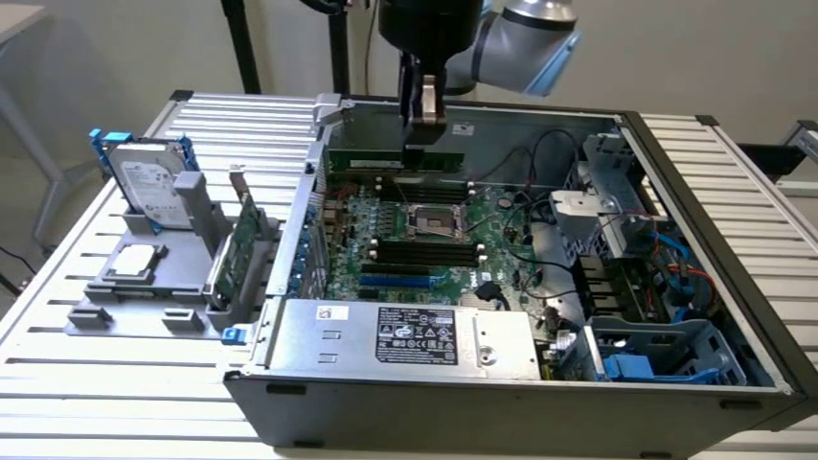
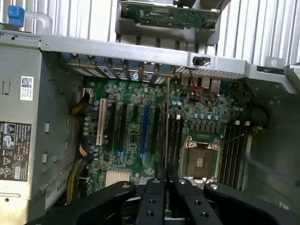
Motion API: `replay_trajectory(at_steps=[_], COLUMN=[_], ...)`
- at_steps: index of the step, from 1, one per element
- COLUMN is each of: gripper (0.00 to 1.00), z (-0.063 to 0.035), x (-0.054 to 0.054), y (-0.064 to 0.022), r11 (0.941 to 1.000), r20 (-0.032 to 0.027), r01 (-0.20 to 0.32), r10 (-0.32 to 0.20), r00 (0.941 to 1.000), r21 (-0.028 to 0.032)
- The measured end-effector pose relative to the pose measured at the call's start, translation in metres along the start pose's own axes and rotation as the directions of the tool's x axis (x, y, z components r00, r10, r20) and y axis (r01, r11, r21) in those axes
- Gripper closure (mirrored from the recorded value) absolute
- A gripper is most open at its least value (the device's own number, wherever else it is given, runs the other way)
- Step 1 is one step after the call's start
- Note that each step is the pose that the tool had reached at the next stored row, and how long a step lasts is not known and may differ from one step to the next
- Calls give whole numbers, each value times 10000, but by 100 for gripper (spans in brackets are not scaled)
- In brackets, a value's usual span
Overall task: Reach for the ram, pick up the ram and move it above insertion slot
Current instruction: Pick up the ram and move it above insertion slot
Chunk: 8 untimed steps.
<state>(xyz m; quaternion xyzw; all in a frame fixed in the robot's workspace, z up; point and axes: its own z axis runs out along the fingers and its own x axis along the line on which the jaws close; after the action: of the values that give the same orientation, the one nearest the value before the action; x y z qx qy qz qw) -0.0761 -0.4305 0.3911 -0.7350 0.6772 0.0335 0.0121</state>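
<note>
Table (image 1: 77,383): ribbed metal surface carrying the open computer case and a grey stand.
Computer case (image 1: 511,402): lies open, motherboard (image 1: 422,240) exposed, power supply (image 1: 402,335) along the near wall.
Stand (image 1: 141,287): at the exterior view's left, holding a hard drive (image 1: 147,182) upright and a wider green expansion card (image 1: 228,254).
Gripper (image 1: 426,120): hangs over the case's far side; fingers (image 2: 159,180) closed narrow on the ram.
Ram (image 1: 394,160): thin green stick, held edge-on between the fingers above the motherboard, near the CPU socket (image 1: 431,222) and dark memory slots (image 1: 422,251).
</note>
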Motion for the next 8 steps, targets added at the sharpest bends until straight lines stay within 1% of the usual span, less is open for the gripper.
replay_trajectory(at_steps=[4,8], gripper=[87,87], z=[10,18], x=[-52,-67], y=[-99,-163], r11=[10000,10000], r20=[0,3], r01=[-4,-71], r10=[4,71], r00=[10000,10000], r21=[-1,5])
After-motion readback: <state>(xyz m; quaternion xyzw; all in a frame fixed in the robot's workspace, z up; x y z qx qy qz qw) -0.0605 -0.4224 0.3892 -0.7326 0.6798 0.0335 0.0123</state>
